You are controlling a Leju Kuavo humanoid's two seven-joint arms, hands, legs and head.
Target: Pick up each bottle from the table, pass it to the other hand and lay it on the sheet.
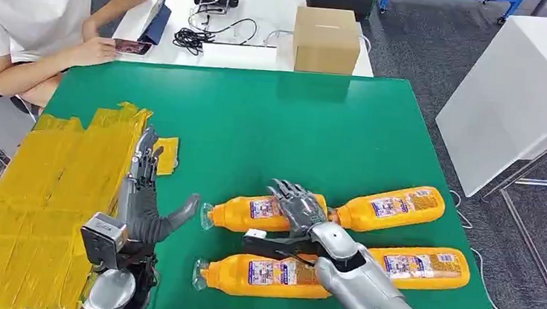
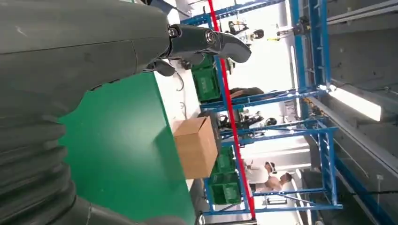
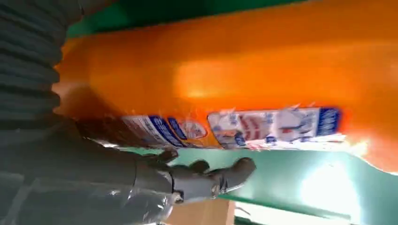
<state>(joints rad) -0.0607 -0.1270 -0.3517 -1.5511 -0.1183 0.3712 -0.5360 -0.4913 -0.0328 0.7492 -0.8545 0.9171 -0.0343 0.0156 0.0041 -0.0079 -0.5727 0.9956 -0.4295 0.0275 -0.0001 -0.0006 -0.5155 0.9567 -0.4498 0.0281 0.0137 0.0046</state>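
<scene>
Right robot hand (image 1: pixel 297 204) over orange bottle (image 1: pixel 265 213) (label print unreadable)

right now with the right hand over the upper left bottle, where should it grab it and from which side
Grip the upper left bottle around its labelled middle, coming down from above. It lies flat on the green table, cap toward the left hand, and the body is widest there. The right hand is already over that part; another bottle's neck lies close, so keep fingers off it.
</scene>
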